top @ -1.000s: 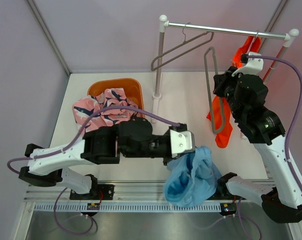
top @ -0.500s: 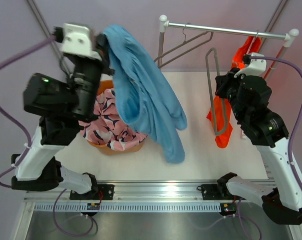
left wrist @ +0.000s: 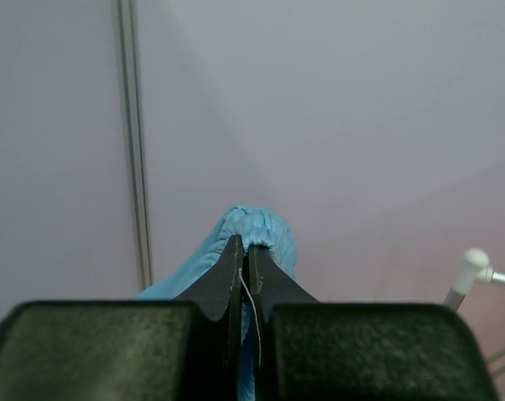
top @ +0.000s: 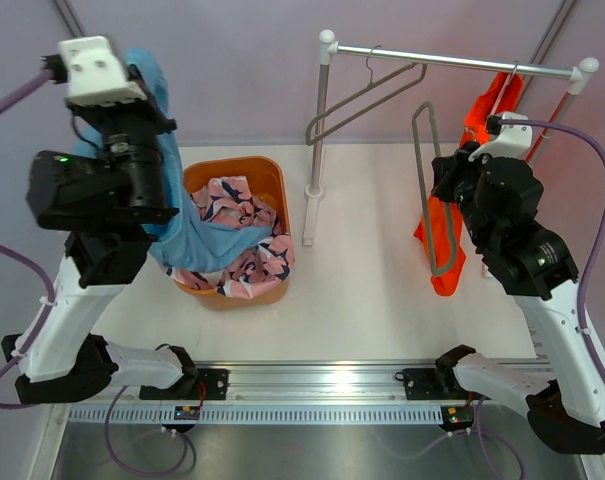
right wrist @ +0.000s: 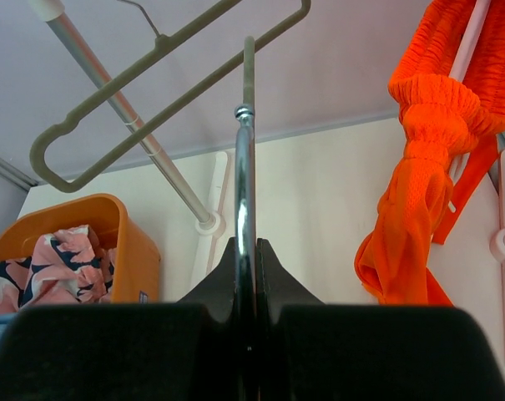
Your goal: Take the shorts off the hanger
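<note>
My left gripper (left wrist: 245,246) is shut on the waistband of the light blue shorts (left wrist: 260,225) and is raised high at the far left (top: 142,85). The blue shorts (top: 187,235) hang down from it into the orange basket (top: 232,170), onto the pink patterned shorts (top: 247,265). My right gripper (right wrist: 246,246) is shut on the chrome hook (right wrist: 244,167) of a bare grey hanger (top: 427,190). The bright orange shorts (top: 444,235) hang from the rail just right of that hanger, and also show in the right wrist view (right wrist: 419,167).
The clothes rack has a chrome rail (top: 452,62) and a white post (top: 317,130) on a round foot. A second bare grey hanger (top: 367,95) hangs on the rail. The basket stands at the back left. Purple walls enclose the table.
My left arm has swung the blue shorts from the table's front centre, up and left, and their lower end now rests in the basket. The right arm has barely moved.
</note>
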